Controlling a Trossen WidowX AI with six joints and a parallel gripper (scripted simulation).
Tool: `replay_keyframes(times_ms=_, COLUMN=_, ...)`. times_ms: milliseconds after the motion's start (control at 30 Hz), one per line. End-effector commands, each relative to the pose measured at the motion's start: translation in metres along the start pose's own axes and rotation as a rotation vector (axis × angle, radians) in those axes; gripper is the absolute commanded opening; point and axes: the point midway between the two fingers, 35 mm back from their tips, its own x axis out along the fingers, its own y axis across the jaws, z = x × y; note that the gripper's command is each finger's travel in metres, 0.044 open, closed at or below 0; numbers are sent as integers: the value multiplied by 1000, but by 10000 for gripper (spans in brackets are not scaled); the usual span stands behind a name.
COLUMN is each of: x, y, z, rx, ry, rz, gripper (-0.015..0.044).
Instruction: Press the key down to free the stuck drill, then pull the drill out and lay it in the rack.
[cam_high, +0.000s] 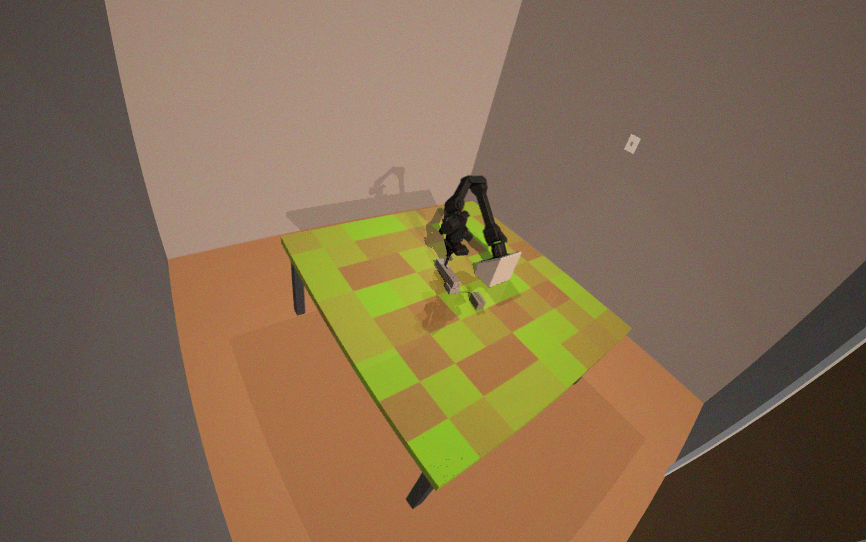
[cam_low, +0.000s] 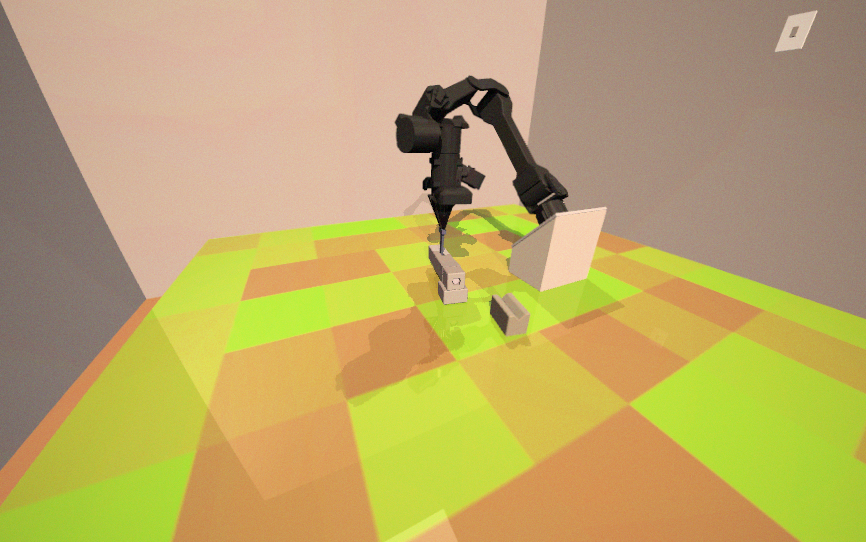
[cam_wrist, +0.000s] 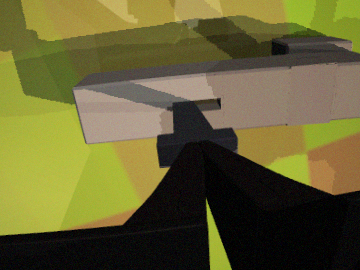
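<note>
One gripper (cam_wrist: 203, 149) is all you have here, and its fingers are pinched fully together on nothing, so the closed tips make a blunt point resting on the dark key (cam_wrist: 195, 130) that pokes up from the slot in the pale block (cam_low: 448, 271). You hold it vertical over the block's far end, probably so the push goes straight down. Your drill (cam_low: 455, 280) seems to be the round end showing in the block's near face, and the rack (cam_low: 508, 313) waits just right of it, trough up.
</note>
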Motion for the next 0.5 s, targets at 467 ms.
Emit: replay_keyframes(times_ms=467, x=12, y=-2, z=-1, rx=-5, ry=-14, rz=6, gripper=0)
